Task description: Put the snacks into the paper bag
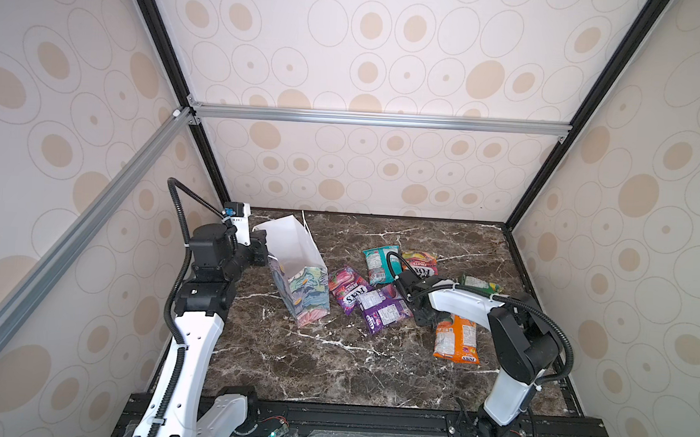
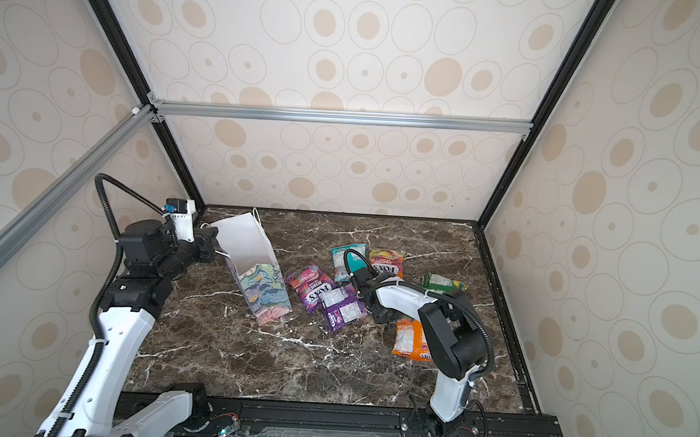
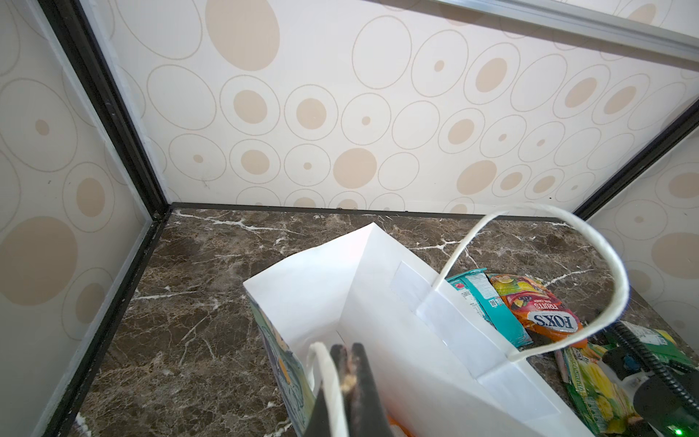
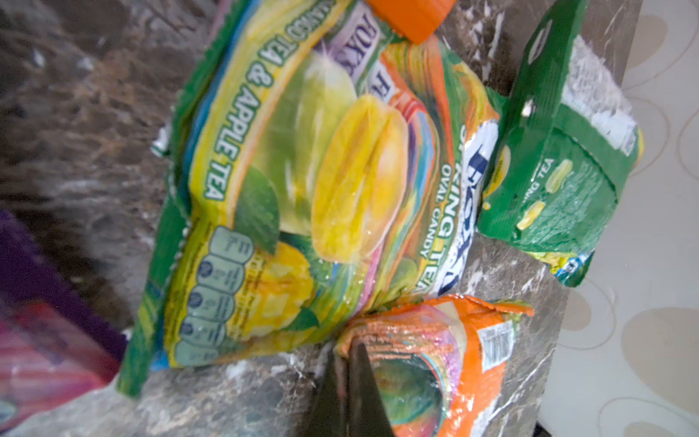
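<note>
Pinching the crimped end of the orange packet [image 4: 435,363]: right gripper [image 4: 348,363], jaws fully together, packet lying on the marble table [image 1: 331,364]. Left gripper [image 3: 347,363] is clamped on the near rim of the paper bag [image 1: 292,245], which stands tilted at rear left; other snacks [image 1: 384,309] lie right of it. Yellow-green packet [image 4: 302,181] is hidden under the right arm [image 1: 460,301] in both top views. Bag's bottom is cut off in the left wrist view.
</note>
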